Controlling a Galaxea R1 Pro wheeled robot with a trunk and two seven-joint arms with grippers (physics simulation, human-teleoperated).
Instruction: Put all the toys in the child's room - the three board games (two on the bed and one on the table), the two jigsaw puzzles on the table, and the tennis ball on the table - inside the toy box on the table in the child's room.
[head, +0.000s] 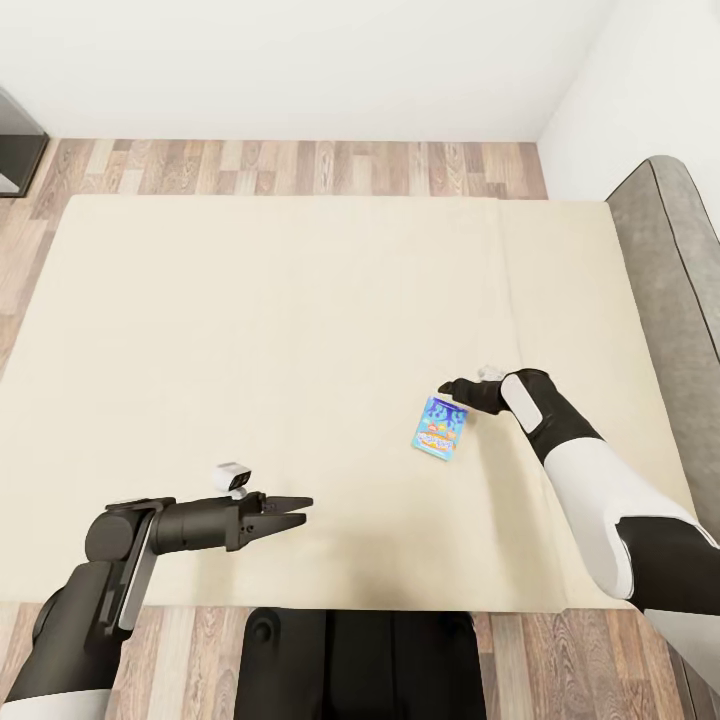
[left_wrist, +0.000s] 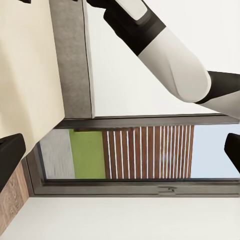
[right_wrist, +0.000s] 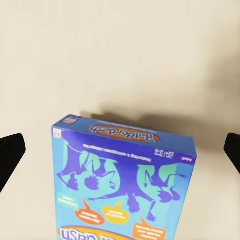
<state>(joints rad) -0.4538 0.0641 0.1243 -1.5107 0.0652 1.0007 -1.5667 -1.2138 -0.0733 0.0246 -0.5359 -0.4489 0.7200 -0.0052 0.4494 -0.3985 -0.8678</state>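
The right gripper (head: 452, 389), at centre right of the head view, hovers with its jaws spread just above the upper edge of the small blue game (head: 441, 427). In the right wrist view the two dark fingertips (right_wrist: 10, 157) stand wide apart at either edge, with the blue box (right_wrist: 122, 180) between and beyond them, lying flat on the bed (head: 250, 350). The left gripper (head: 295, 510), lower left in the head view, holds nothing; its jaws are parted over the bed's near edge, well apart from the game. The bed's seam runs right of centre. A grey headboard (head: 680, 270) lines the right edge; wood floor (head: 300, 165) shows beyond.
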